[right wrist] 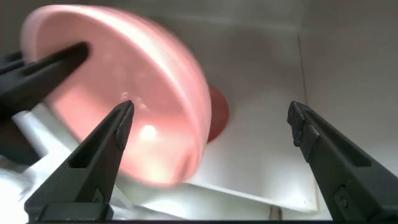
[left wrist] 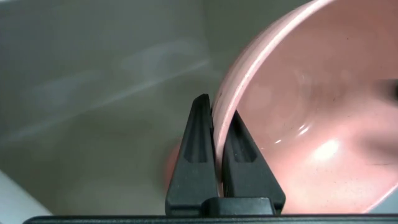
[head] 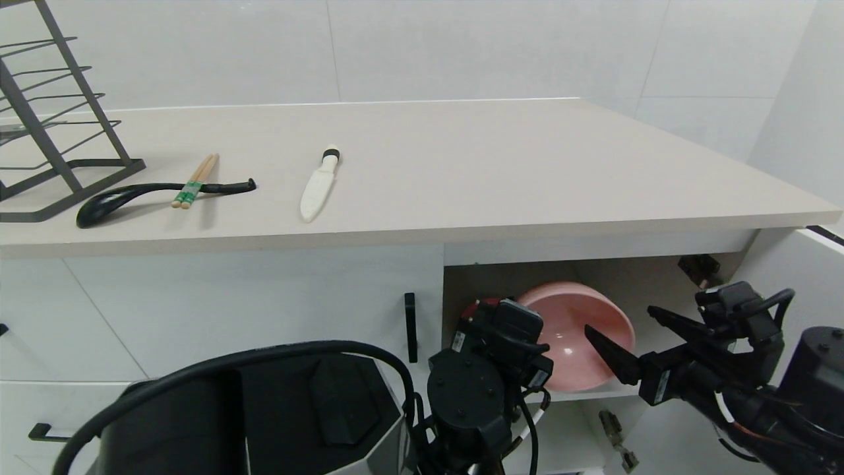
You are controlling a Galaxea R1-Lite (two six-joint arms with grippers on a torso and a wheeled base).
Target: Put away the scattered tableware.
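Head view looks down at a long pale counter [head: 461,165] with an open cupboard [head: 659,277] under its right end. Inside that cupboard a pink bowl [head: 573,336] stands tipped up on its side, with its open face turned toward the robot. The left gripper [left wrist: 217,109] has its two fingers squeezed tight on the bowl's rim, one inside and one outside. The right gripper [head: 620,321] hangs just in front of the bowl with its fingers spread wide and nothing in them. A small red thing [right wrist: 217,115] sits on the shelf [head: 580,394] right behind the bowl; it is hard to tell what it is. On top of the counter, toward its left end, lie a black spoon [head: 105,204], a pair of chopsticks [head: 194,181] across the spoon's handle, and a white knife [head: 320,185]. A wire rack [head: 46,132] stands at the counter's far left.

The step now looks like handing the bowl over to the right gripper. To do it well, the left arm should hold the bowl steady until the right gripper has closed on it, without bumping the red thing. Only then should the left fingers let go. Next the arm should pull straight back out from under the counter, so no finger catches the rim and drags the bowl off. The right gripper should move in and take a firm hold of the bowl before the left lets go. The spoon, chopsticks and knife are not yet put away.
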